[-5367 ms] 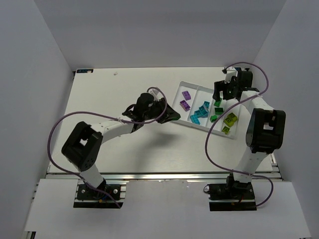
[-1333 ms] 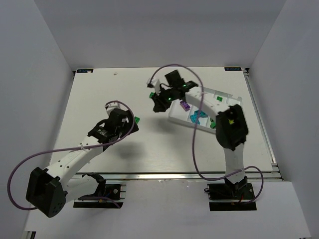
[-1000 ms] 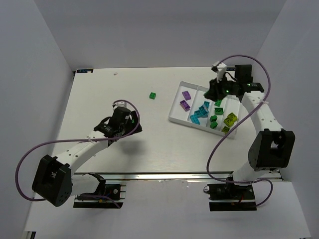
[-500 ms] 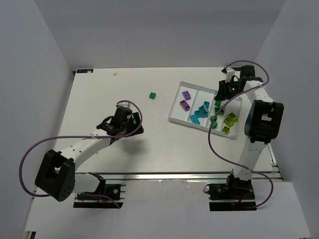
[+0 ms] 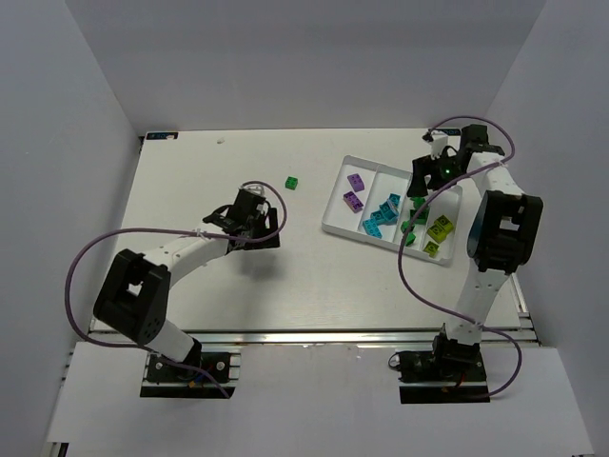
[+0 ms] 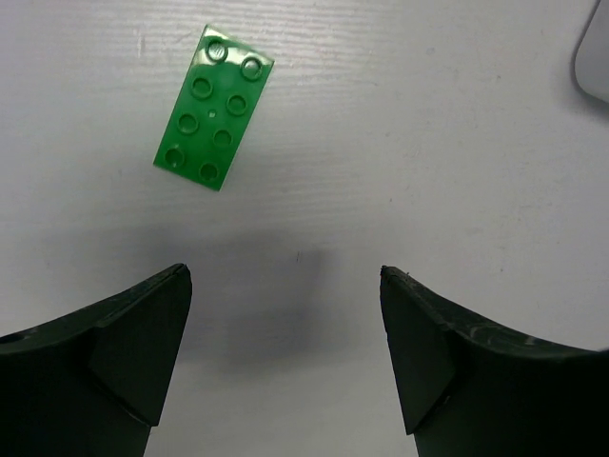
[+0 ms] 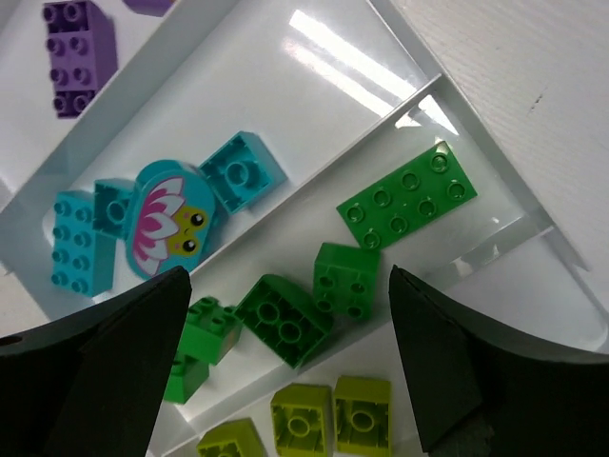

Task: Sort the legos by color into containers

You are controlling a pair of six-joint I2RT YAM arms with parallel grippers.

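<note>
lego (image 6: pixel 213 107) loose — left gripper (image 6: pixel 284 286) spread

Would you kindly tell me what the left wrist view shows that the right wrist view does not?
Only the left wrist view shows a lone green brick lying flat on the bare table, ahead of the left pincer.

Only the right wrist view shows the tray below the right pincer, with a purple brick, teal bricks, green bricks and yellow-green bricks.

Both show dark jaws standing open and holding nothing, and some white table.
</note>
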